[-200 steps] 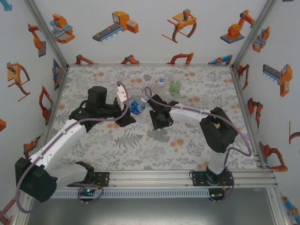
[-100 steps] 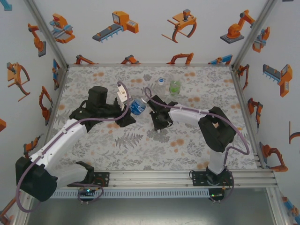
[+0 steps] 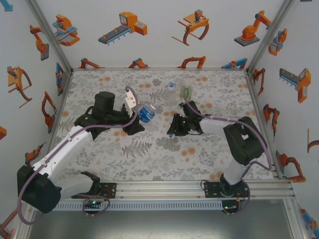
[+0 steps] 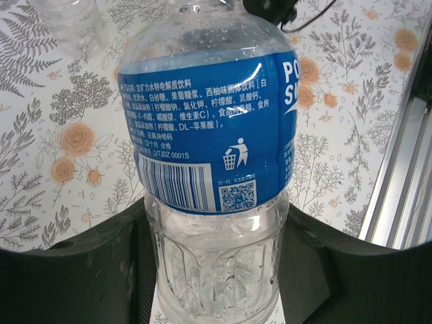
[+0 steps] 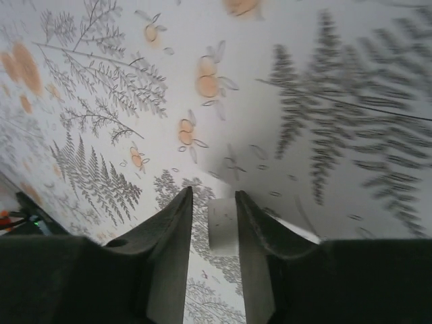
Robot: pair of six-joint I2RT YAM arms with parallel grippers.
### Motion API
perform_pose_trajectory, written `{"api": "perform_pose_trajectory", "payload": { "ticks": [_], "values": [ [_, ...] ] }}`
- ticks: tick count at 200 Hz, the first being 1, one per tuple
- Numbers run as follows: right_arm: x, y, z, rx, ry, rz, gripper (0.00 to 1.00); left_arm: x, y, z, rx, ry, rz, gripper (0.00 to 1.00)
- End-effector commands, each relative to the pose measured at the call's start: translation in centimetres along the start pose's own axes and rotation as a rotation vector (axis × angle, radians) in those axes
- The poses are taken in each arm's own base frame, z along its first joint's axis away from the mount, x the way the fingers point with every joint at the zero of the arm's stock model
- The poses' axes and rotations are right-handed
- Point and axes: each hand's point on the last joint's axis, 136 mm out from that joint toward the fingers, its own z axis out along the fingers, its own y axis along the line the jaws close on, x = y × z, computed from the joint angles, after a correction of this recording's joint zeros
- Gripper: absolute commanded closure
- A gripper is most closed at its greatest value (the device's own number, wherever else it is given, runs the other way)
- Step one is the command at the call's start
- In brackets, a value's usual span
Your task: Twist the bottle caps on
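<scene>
Right jaws have drawn back from blue-label bottle [image 4: 209, 135], now pinching white cap [image 5: 223, 228] between them. Left jaws clamp bottle, so capping is likely next.

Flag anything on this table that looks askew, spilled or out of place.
Only the blue-label bottle: it hangs tilted in the left claw instead of standing like the green bottle and the clear bottle at the back. No spill or damage shows.

The near bottle [image 3: 146, 112] sits left of the cap [image 5: 223, 226] in the right gripper [image 3: 172, 132]; two bottles [image 3: 186, 92] stand behind.
</scene>
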Motion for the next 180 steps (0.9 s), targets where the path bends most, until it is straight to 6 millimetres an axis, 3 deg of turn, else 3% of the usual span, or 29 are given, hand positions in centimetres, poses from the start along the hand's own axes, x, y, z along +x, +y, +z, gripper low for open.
{"api": "perform_pose_trajectory", "payload": {
  "ticks": [1,34,57,104,180],
  "values": [
    [0.7,-3.2,-1.6,0.177,-0.01,-0.015,0.59,-1.4,-0.3,-0.3,0.012,-0.023,0.013,0.73],
    [-0.2,-3.8,-4.1,0.324,-0.029,-0.089,0.5,-1.4,-0.2,-0.1,0.016,-0.019,0.008,0.72],
    [-0.7,-2.6,-4.6,0.389,-0.035,-0.164,0.48,-1.3,-0.2,-0.1,0.015,-0.013,0.006,0.72],
    [-0.3,-0.2,-3.2,0.439,-0.012,-0.26,0.49,-1.3,-0.3,-0.1,0.013,-0.011,0.01,0.72],
    [0.8,0.5,-0.6,0.453,0.034,-0.304,0.55,-1.4,-0.3,-0.3,0.013,-0.014,0.015,0.72]
  ]
}}
